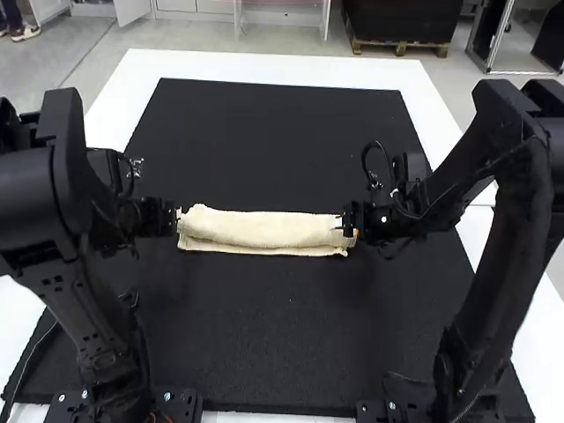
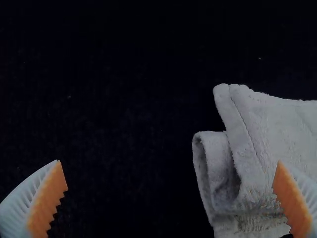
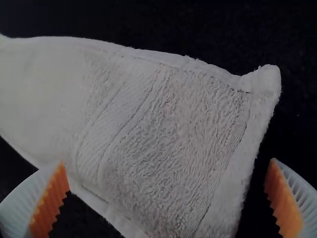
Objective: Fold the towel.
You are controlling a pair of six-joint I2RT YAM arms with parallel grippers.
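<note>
- Count of cloths: one towel (image 1: 264,229), cream, folded into a long narrow strip of several layers.
- Count of arms: two, with the left arm (image 1: 79,300) at the left of the high view and the right arm (image 1: 502,256) at its right.
- Count of hands: two, one at each end of the towel, namely the left hand (image 1: 180,217) and the right hand (image 1: 340,222).
- Count of mats: one, black, with the towel lying crosswise near its middle.
- In the left wrist view, at the left hand (image 2: 169,162): two ribbed white fingers (image 2: 17,206) with orange pads (image 2: 49,196), spread wide, with one finger at the towel's end and the other over bare mat.
- In the same view: a turned-over fold beside a projecting hemmed corner, with the layers open to sight at the end.
- In the right wrist view, at the right hand (image 3: 167,161): likewise two fingers, spread wide, with the towel's end in view between them; also a flat woven band across the looped pile, and a hemmed corner.
- Surface: the mat (image 1: 264,335), dark and flat, with a few tiny pale specks (image 2: 69,96), laid on a white tabletop (image 1: 256,63) and bordered by it.
- Room: pale grey floor (image 1: 559,264) past the right edge of the tabletop.
</note>
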